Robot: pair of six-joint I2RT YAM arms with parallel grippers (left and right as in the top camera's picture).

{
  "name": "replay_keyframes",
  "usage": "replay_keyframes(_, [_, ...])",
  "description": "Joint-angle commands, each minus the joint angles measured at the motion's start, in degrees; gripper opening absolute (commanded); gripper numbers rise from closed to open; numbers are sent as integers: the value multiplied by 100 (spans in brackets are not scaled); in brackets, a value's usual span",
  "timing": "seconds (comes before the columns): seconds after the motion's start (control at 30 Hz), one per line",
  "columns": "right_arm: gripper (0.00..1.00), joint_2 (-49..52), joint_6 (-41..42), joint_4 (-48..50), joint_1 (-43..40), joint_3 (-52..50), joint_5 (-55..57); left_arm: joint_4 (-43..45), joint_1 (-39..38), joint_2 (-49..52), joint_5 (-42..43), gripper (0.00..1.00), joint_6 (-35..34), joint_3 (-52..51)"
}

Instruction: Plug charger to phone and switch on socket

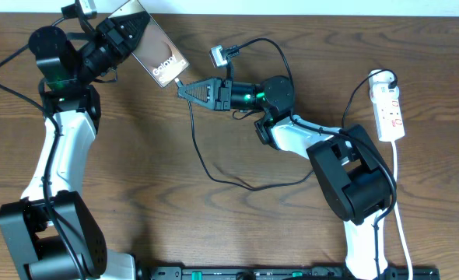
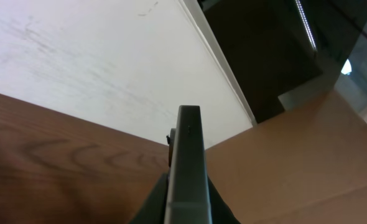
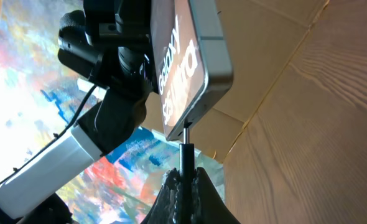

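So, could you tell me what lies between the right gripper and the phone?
Just the charger tip, running from the right gripper to the phone, in the right wrist view.

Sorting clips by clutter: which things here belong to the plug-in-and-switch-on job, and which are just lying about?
Part of the job:
- phone, held by left gripper
- charger, tip pinched in right gripper just below the phone's end
- socket

Just there:
- wooden table; I see nothing else loose on it

Left arm (image 1: 61,152), right arm (image 1: 303,136): white link shells, black cylindrical joints, bulky black bases. Green light (image 1: 249,97) glowing at each wrist. Thin black cables (image 1: 4,64) along links. Right gripper (image 1: 183,88) black, tapered.
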Motion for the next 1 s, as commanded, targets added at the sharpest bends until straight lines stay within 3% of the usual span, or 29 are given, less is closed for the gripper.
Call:
replay_keyframes(0.0, [1,-4,-22,39,2,107,201,63,-42,-7,708,7,-57,72])
replay_keyframes(0.3, [1,-4,-20,42,2,109,203,66,-42,-7,942,7,-50,72])
replay_keyframes(0.57, [1,-4,-20,42,2,107,136,68,-15,-7,-216,7,-50,72])
replay_keyframes(0.97, [1,-4,-22,44,0,107,136,66,175,-7,-109,7,-52,72])
